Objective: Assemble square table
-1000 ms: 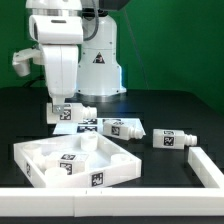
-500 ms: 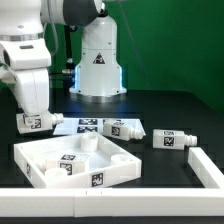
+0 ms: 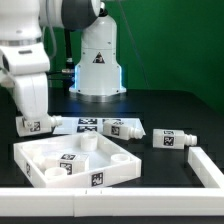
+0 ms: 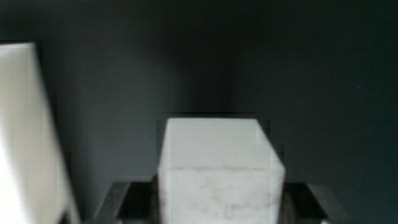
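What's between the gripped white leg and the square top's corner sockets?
The square top's raised rim. The gripper holds the stubby white tagged leg beside the large white plastic square top's corner at the exterior view's left; loose legs lie farther right.

Tool [image 3: 30,121] carried leg [image 3: 46,123] toward exterior view's left

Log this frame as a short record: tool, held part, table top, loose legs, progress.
tool: shut on a stubby white tagged leg, at the exterior view's left
table top: large white plastic square top with raised rim, lying flat, untouched
first loose leg: lying beyond the top
second loose leg: lying toward the exterior view's right
progress: held leg not yet in a socket
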{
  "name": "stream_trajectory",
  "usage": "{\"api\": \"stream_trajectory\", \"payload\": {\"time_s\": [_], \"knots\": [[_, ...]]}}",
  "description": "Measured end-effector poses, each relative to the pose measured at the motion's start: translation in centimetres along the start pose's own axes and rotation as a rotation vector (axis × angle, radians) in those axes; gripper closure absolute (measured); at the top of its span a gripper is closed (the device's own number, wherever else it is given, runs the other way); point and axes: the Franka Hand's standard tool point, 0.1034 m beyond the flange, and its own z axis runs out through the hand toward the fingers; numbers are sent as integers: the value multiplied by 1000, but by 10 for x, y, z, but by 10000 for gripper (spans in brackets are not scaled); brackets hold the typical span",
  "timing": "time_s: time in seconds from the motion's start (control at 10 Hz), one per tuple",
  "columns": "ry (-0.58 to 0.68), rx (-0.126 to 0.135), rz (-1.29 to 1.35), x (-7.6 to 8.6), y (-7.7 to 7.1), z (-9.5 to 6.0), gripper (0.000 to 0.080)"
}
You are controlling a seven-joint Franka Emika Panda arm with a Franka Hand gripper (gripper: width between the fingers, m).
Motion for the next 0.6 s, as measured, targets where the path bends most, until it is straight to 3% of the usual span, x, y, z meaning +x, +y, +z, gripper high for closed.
{"api": "stream_trajectory", "payload": {"time_s": [0.4,0.5,0.6], "knots": [[7,5,4,0,-3,4,515],[3,1,23,-1,-2,1,343],[-18,-16,71,-6,1,-12,222]]}}
